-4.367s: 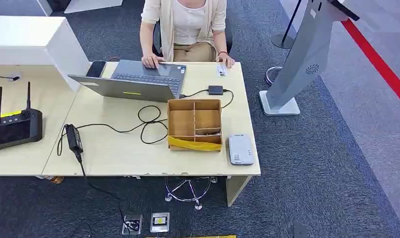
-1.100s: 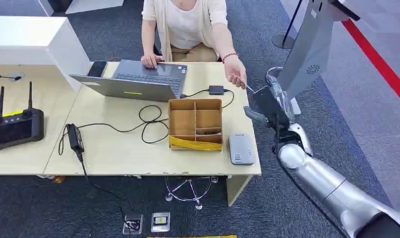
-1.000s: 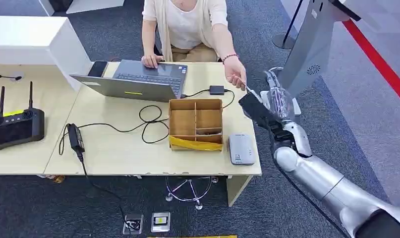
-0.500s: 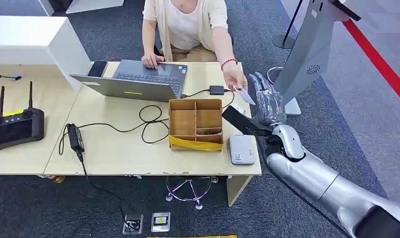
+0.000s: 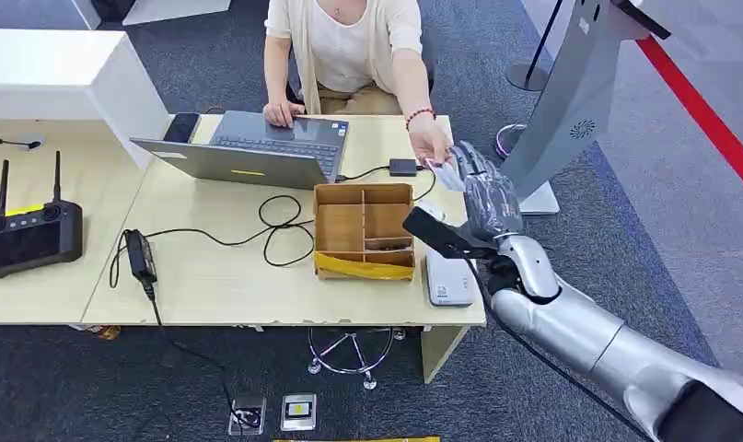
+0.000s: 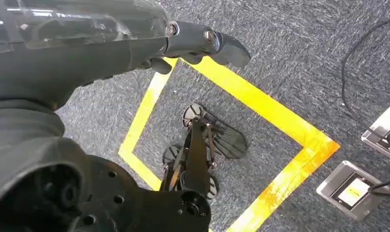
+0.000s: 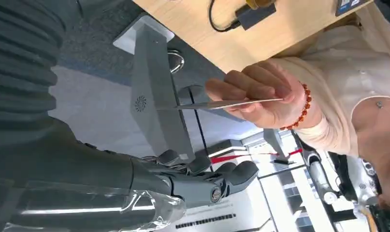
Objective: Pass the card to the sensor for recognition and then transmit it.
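Right hand [image 5: 490,198] raised over the far right corner of the worktop [image 5: 220,276], fingers [image 7: 231,175] spread wide and holding nothing, thumb stretched out toward the cardboard organiser [image 5: 362,230]. Card [image 5: 446,175] pinched in the person's hand [image 5: 430,147], just beside the robot's fingertips; seen edge-on from the right wrist view [image 7: 222,104], apart from the fingers below it. Sensor [image 5: 446,278], a flat grey reader, lying on the worktop just right of the organiser, partly under the robot's thumb and wrist. Left hand [image 6: 135,43] hanging over grey carpet with yellow tape lines, fingers loosely extended, nothing in them. Open laptop [image 5: 257,147] in front of the seated person, black cable looping across the worktop, handheld controller [image 5: 27,235] at the left.
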Robot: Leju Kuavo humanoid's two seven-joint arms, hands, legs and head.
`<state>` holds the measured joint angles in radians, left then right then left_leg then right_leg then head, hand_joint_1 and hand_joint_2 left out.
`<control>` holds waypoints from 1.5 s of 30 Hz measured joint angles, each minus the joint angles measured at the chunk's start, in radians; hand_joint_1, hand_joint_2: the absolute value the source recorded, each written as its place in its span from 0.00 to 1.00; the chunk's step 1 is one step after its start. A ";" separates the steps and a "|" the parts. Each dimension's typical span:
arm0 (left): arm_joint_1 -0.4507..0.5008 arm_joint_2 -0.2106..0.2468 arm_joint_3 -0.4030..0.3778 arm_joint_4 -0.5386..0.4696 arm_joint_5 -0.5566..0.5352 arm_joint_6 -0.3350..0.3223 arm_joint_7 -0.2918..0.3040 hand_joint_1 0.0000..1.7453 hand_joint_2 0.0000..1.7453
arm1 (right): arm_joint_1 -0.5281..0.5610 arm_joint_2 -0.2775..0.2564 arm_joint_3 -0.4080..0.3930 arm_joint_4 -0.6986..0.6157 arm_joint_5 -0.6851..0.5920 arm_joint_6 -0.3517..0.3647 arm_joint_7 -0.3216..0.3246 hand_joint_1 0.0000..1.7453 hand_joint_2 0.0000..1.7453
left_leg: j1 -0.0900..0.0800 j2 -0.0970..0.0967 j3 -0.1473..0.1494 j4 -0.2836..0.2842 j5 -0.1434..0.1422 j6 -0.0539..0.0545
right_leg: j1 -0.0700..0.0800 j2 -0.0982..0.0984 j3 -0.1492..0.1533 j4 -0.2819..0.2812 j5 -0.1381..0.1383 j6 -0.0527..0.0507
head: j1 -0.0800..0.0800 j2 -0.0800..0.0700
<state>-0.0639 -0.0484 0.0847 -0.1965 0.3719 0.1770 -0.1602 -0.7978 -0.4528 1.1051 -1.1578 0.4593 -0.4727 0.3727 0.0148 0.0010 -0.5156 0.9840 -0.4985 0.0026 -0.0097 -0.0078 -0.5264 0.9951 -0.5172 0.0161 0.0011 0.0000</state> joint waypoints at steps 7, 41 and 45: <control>0.000 0.000 -0.009 0.000 0.000 0.006 0.006 0.00 0.00 | -0.003 0.002 0.001 0.000 -0.003 -0.004 0.000 1.00 1.00 | 0.000 0.000 0.000 0.000 0.000 0.000 | 0.000 0.000 0.000 0.000 0.000 0.000 | 0.000 0.000; 0.000 0.000 -0.037 0.000 0.006 0.016 0.029 0.00 0.00 | -0.005 -0.003 0.001 0.008 -0.026 -0.048 0.021 1.00 1.00 | 0.000 0.000 0.000 0.000 0.000 0.000 | 0.000 0.001 0.000 0.000 0.000 0.000 | 0.000 0.000; 0.001 0.000 -0.040 0.000 0.009 0.019 0.032 0.00 0.00 | 0.001 -0.011 0.001 0.009 -0.028 -0.041 0.023 1.00 1.00 | 0.000 0.000 0.000 0.000 0.000 0.000 | 0.000 0.001 -0.001 0.000 0.000 0.000 | 0.000 0.000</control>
<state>-0.0634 -0.0484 0.0443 -0.1965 0.3811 0.1961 -0.1282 -0.7972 -0.4639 1.1059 -1.1490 0.4311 -0.5135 0.3952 0.0148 0.0011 -0.5153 0.9841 -0.4985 0.0025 -0.0097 -0.0071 -0.5270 0.9951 -0.5172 0.0161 0.0011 0.0000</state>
